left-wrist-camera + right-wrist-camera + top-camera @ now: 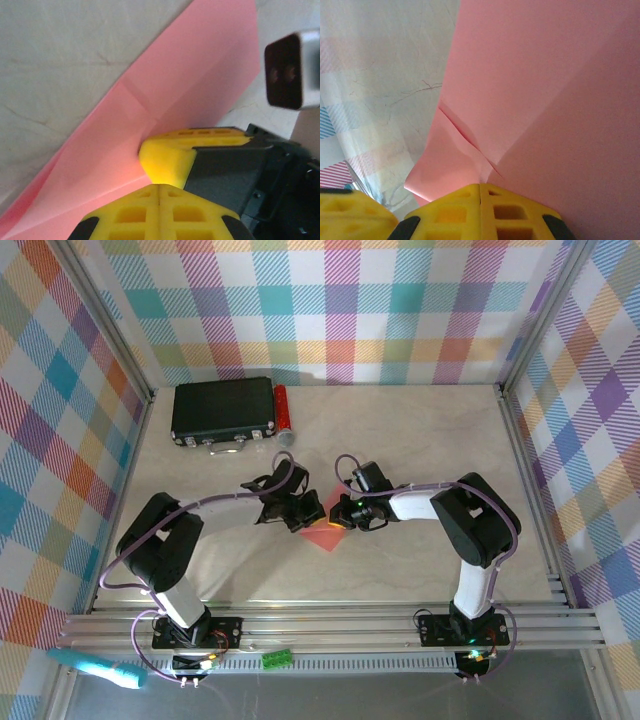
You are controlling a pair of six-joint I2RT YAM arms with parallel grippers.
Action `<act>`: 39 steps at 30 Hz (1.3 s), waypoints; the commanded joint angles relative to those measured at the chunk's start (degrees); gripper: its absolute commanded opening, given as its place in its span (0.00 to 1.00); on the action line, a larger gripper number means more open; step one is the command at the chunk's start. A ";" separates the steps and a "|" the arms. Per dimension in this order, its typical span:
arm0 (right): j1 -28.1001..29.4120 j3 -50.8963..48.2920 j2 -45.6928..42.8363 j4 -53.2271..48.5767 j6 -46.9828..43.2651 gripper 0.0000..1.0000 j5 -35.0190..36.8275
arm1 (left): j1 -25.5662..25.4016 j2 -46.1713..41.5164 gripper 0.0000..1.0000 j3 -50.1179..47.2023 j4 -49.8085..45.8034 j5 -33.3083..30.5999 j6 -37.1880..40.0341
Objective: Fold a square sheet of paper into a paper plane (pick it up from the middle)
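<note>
The square sheet of paper (322,531) is pink-red and creased, and sits mid-table between both grippers. My left gripper (300,517) comes at it from the left and my right gripper (345,516) from the right, their tips nearly touching. In the left wrist view the sheet (190,75) runs up to my shut left gripper (159,186), with one yellow finger (167,157) of the right gripper just beyond. In the right wrist view folds of the sheet (545,85) converge at my shut right gripper (480,186), which pinches it.
A black box (222,410) lies at the back left with a small red cylinder (282,408) beside it. Metal frame rails (520,470) and plaid walls close in the table on three sides. A teal tool (95,668) lies off the front left corner.
</note>
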 commanded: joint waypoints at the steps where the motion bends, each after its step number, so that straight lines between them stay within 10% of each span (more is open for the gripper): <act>1: 0.20 -1.85 3.36 -9.37 0.39 0.00 7.31 | -0.59 1.37 0.00 -1.41 2.93 -0.81 -3.14; 39: -1.20 -2.81 5.05 -14.80 -1.06 0.00 10.22 | 0.68 2.52 0.01 -19.92 14.16 -8.84 -3.25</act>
